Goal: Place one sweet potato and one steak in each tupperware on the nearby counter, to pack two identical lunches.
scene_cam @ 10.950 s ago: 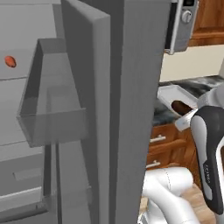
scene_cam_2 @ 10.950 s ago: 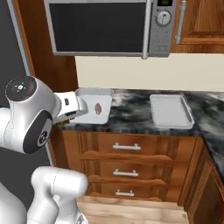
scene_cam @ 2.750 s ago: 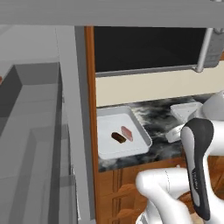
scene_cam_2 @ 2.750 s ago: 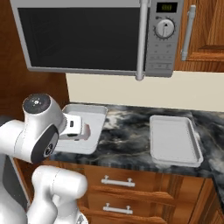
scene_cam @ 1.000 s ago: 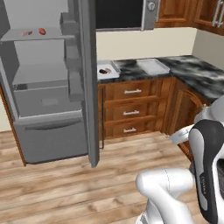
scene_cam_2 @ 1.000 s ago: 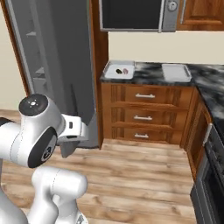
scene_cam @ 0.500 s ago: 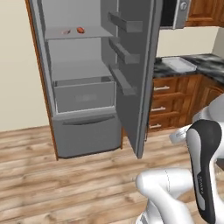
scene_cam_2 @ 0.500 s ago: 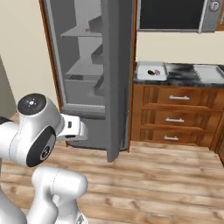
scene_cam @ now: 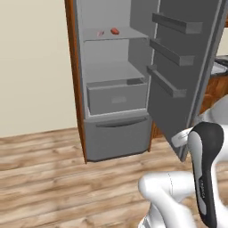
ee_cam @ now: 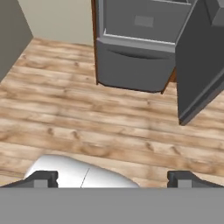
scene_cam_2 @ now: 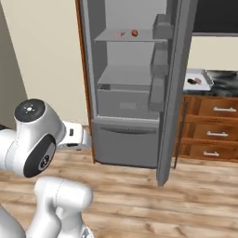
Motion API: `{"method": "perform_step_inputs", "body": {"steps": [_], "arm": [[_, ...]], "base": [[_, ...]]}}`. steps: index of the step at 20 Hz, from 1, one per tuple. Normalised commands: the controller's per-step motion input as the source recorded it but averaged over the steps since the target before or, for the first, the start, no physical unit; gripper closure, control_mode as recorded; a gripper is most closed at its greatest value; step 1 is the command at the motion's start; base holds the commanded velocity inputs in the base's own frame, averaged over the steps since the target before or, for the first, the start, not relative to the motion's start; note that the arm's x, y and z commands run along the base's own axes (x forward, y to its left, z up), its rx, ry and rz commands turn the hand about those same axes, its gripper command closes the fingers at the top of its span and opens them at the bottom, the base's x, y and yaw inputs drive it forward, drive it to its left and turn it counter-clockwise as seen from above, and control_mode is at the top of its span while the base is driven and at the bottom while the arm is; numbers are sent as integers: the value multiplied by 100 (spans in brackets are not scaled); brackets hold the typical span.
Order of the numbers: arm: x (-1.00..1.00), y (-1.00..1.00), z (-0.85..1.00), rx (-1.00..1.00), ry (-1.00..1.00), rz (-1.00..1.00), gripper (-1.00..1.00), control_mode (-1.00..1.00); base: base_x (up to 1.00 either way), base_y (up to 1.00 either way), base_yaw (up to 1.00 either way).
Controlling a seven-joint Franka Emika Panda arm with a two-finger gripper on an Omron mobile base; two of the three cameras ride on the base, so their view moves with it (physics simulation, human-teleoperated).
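The base has swung round since a moment ago, so the open fridge (scene_cam: 116, 80) now faces us. On its top shelf lie an orange-red sweet potato (scene_cam: 115, 31) and, just beside it, a pale pink steak (scene_cam: 100, 33); too small to judge their long axes. The tool (ee_cam: 112, 177) hangs wide open, empty, over the wooden floor (ee_cam: 87, 127) before the fridge.

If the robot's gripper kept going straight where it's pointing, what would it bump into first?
Probably the wooden floor. The open gripper points forward and down at bare planks, with the fridge's bottom drawer farther on. How far is hard to judge.
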Motion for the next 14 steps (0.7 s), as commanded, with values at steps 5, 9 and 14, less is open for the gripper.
{"method": "perform_step_inputs", "body": {"steps": [5, 9, 14], "arm": [[0, 0, 0, 0, 0, 0, -100, 100], [0, 0, 0, 0, 0, 0, -100, 100], [0, 0, 0, 0, 0, 0, -100, 100]], "base": [[99, -18, -6], [60, -58, 0], [31, -11, 0]]}}
